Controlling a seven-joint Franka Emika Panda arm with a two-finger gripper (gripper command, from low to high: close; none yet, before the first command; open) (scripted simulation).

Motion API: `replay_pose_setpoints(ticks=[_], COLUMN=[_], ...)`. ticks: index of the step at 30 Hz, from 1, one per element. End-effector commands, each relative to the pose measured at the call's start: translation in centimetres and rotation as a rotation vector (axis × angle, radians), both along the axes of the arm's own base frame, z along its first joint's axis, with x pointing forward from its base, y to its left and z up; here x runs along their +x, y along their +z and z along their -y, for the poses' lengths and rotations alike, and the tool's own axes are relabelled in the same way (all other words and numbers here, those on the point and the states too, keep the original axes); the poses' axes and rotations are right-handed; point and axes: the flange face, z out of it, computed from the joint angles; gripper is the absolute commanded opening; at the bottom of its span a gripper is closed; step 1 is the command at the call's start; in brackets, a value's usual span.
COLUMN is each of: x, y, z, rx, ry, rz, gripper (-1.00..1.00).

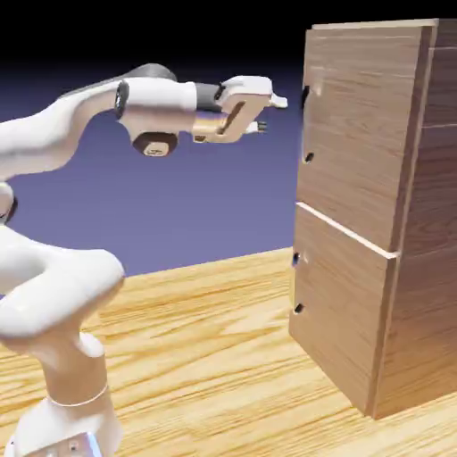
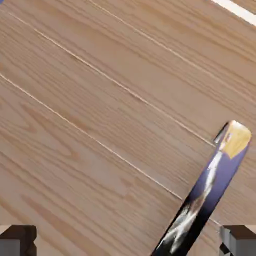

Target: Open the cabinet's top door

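Beside the cabinet, seen from the exterior view, the tool hangs level with the top door, short of the handle on its near edge, jaws spread and empty. Open air separates them; the lower panel and bare worktop lie beneath. From the hand view, wood grain of the top door fills the frame, its dark glossy handle slanting between the parted fingertips, nearer the right one.
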Motion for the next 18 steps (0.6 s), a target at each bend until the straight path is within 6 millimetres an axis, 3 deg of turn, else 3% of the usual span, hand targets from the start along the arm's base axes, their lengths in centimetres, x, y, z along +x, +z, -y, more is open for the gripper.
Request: replay_pose_setpoints(ticks=[1,9,10,15,16,18], x=[0.4,4.4,4.4,9.4,9.4,8.9], y=[-0.3,-3.9,-3.9,-3.9,-3.9,-3.9], z=[-0.4,-2.7,-2.7,-2.4,-2.4,-2.1], rx=[0.051,0.431,0.431,0.431,0.431,0.433], ry=[-0.002,0.009,0.009,0.008,0.008,0.027], rz=[0.017,0.125,0.125,0.125,0.125,0.121], gripper=[0.00,0.00,0.00,0.00,-1.00,-1.00])
